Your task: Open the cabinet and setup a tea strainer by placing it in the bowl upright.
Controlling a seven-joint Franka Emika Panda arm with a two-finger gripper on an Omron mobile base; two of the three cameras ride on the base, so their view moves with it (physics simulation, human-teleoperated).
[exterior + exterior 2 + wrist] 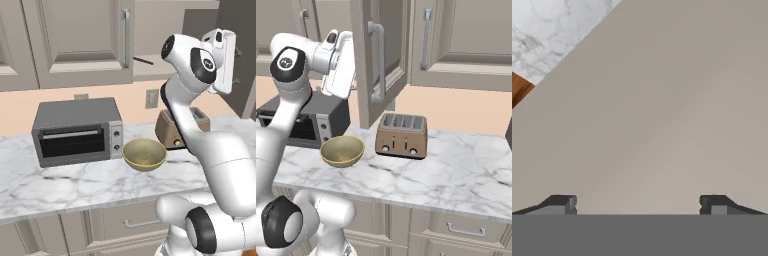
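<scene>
A: Strainer spot? Tool point(637, 202) state?
B: Tool's fingers spread, empty, facing cabinet point(381, 55) door. Thin dark handle point(143, 60), upper middle, probably the tea strainer's. Light, stiff; pinch the handle. Bowl point(144, 154) on surface point(75, 182), centre.

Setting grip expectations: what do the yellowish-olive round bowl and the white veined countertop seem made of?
Yellowish-olive round bowl: looks like glazed ceramic or smooth plastic, with an even sheen and a faintly speckled inside; cannot tell which. White veined countertop: looks like polished marble, grey veins on white.
</scene>
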